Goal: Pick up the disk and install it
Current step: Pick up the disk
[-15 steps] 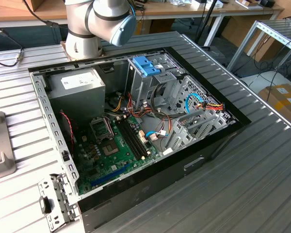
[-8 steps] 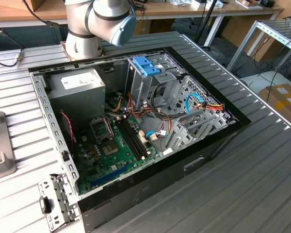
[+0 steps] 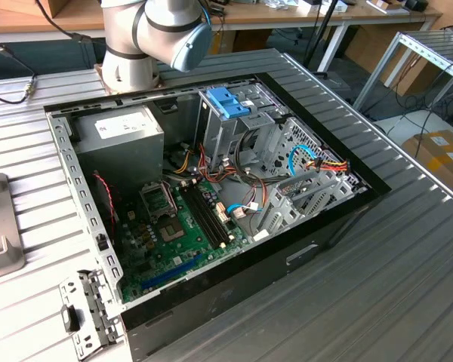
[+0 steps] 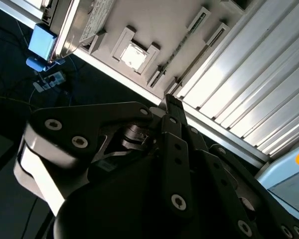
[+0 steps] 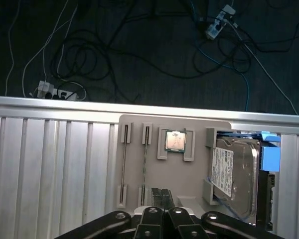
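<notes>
One gripper (image 5: 162, 198) (fingers (image 5: 154, 199) together) near one disk (image 5: 236, 174), one processor (image 5: 176, 141).

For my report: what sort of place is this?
Likely a robotics lab for computer assembly: a robot arm beside an open computer case on a ribbed metal table, the disk lying in a tray.

The computer case (image 3: 234, 296) sits on the ribbed table (image 3: 392, 286). Inside it, the power supply (image 3: 121, 139) lies at the exterior view's left, the drive cage (image 3: 241, 128) to its right, and the motherboard (image 3: 174, 234) in front of both. In the first wrist view the disk (image 5: 236, 174) lies in a holder tray (image 5: 197, 130), with the processor (image 5: 175, 141) just beside it.
</notes>
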